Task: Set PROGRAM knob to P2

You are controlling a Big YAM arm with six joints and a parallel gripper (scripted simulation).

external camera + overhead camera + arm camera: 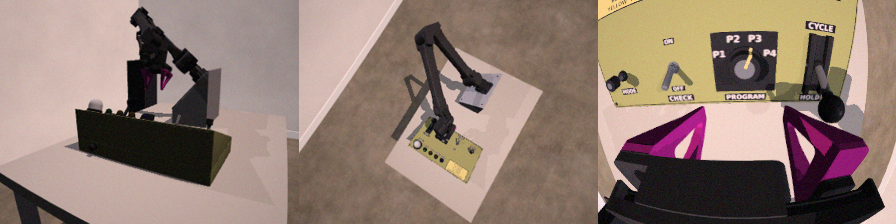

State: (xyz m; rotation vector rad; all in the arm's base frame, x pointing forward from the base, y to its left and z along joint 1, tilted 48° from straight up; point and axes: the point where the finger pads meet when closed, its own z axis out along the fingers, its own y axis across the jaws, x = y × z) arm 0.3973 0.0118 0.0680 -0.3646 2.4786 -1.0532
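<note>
The olive console stands on the pale table top. Its black PROGRAM knob sits in a black square marked P1 to P4, and its yellow pointer aims up and a little right, at P3. My gripper has magenta fingers and is open with nothing between them. It hovers above the console, pointing down, with the knob just ahead of the gap between the fingertips. In the top view the wrist hides the knob.
The grey arm base stands behind the console.
</note>
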